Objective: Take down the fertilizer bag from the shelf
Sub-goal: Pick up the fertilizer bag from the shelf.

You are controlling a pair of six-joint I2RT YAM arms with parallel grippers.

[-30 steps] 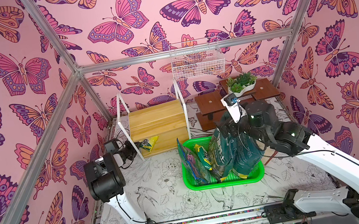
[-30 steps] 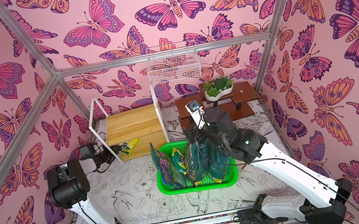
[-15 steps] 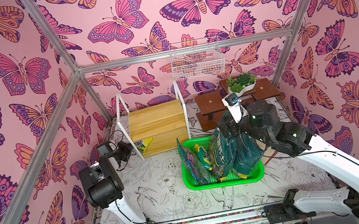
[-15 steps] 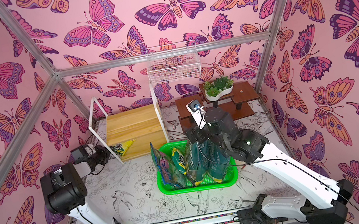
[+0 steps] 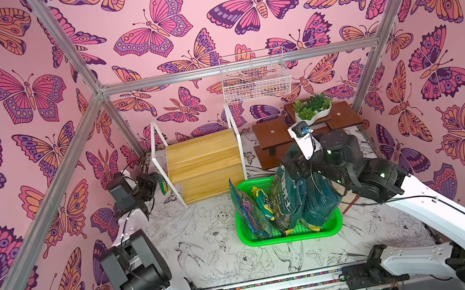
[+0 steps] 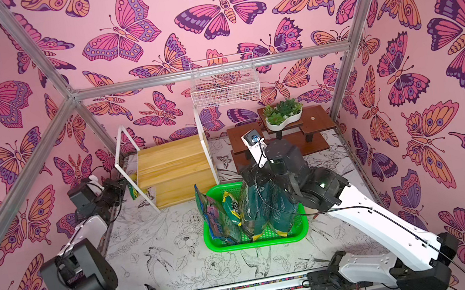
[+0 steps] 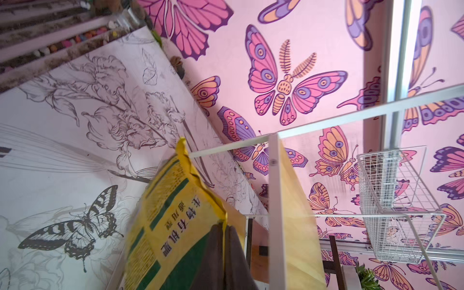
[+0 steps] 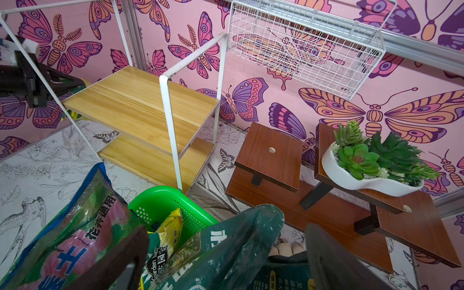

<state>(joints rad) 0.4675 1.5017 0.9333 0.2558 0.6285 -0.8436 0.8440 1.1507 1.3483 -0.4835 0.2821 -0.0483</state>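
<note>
Top views both showed the left end effector (image 5: 153, 186) beside the shelf (image 5: 205, 163), its jaws closed on a small yellow-and-green fertilizer bag (image 5: 164, 185). The bag hung just outside the shelf's white frame on that side, off both wooden boards and, as far as could be judged, clear of the tabletop (image 5: 210, 251). The right end effector (image 5: 294, 167) stood over the dark green bags (image 5: 304, 200) packed upright in the green basket (image 5: 288, 237), well apart from the shelf.

Left wrist view gave the grip up close. The two dark fingers (image 7: 218, 253) lay pressed together on one edge of the fertilizer bag (image 7: 165, 216), whose far seam tilted toward the shelf (image 7: 273, 180). The pouch looked like thin printed film: soft, crinkled and probably light, with loose fill that would slump as it moved. Its surface seemed slick, so the flat sealed edge was judged the best place to hold it, though a pinch there might slip if the bag were swung.

Right wrist view showed both boards of the shelf (image 8: 140, 105) bare. The right end effector's fingers (image 8: 120, 258) stood wide apart with the top of one dark green bag between them. Whether they touched it could not be told.
</note>
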